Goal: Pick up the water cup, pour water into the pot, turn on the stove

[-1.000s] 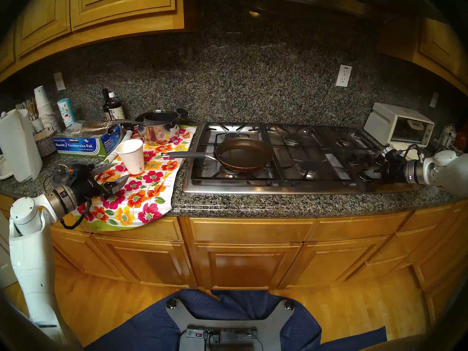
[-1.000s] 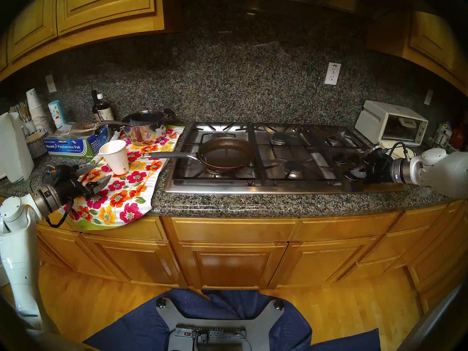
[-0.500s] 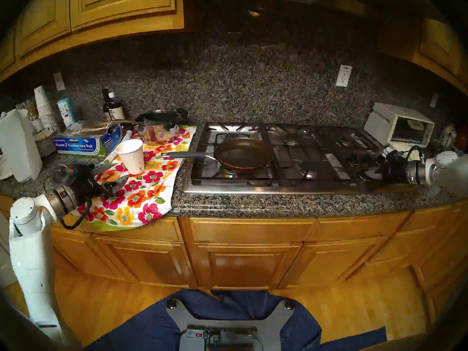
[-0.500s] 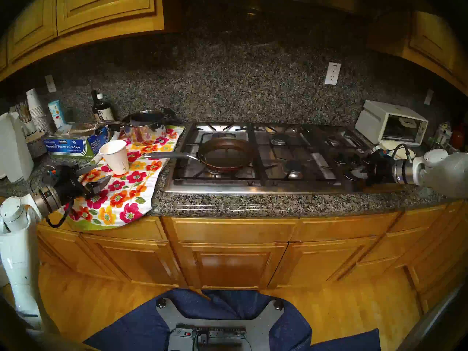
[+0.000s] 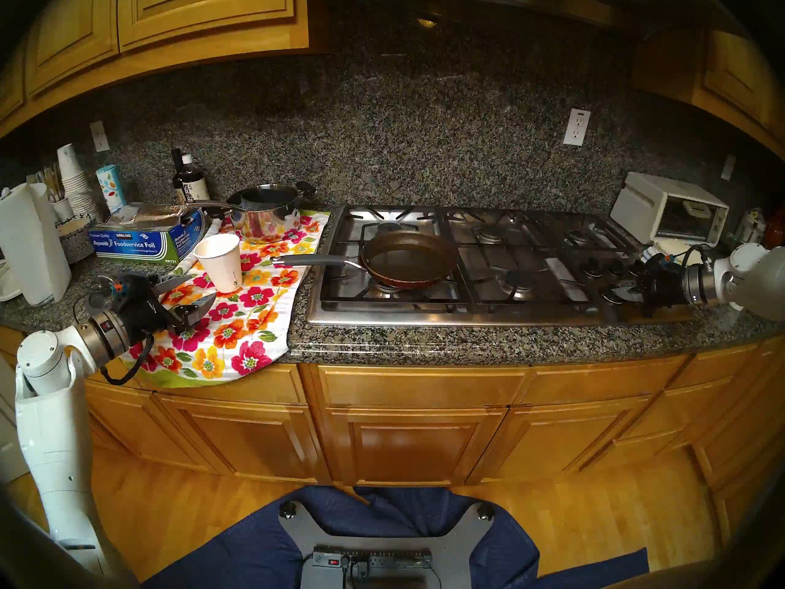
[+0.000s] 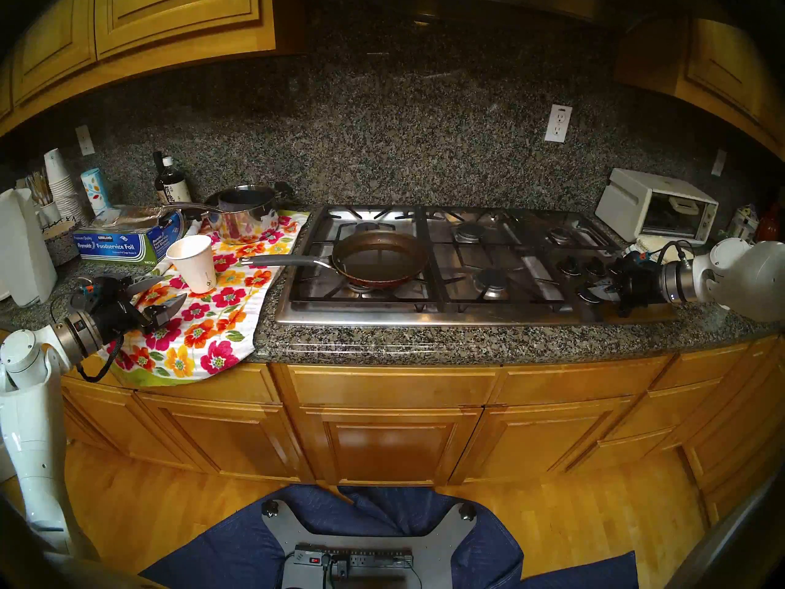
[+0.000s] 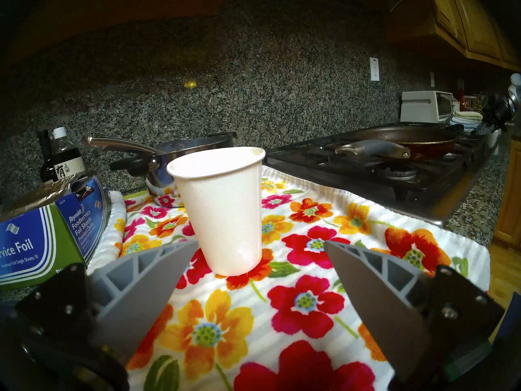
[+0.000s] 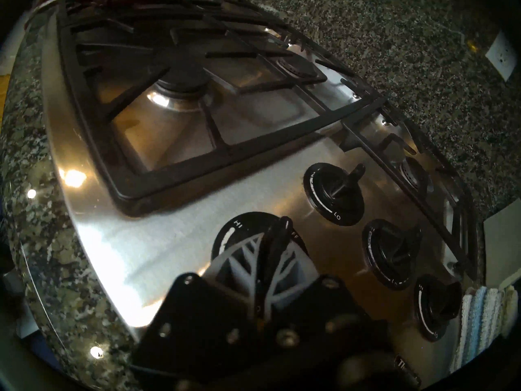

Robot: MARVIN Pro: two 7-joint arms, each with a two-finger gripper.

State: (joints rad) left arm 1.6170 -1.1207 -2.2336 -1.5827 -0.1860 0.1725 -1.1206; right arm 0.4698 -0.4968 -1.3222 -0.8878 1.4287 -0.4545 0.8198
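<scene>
Knob at the stove's front right corner sits pinched in the right hand, its ridge running between the fingers. Left hand gapes wide, just short of the upright cup on the counter's left end.

Home kitchen: stove, wooden cabinets
</scene>
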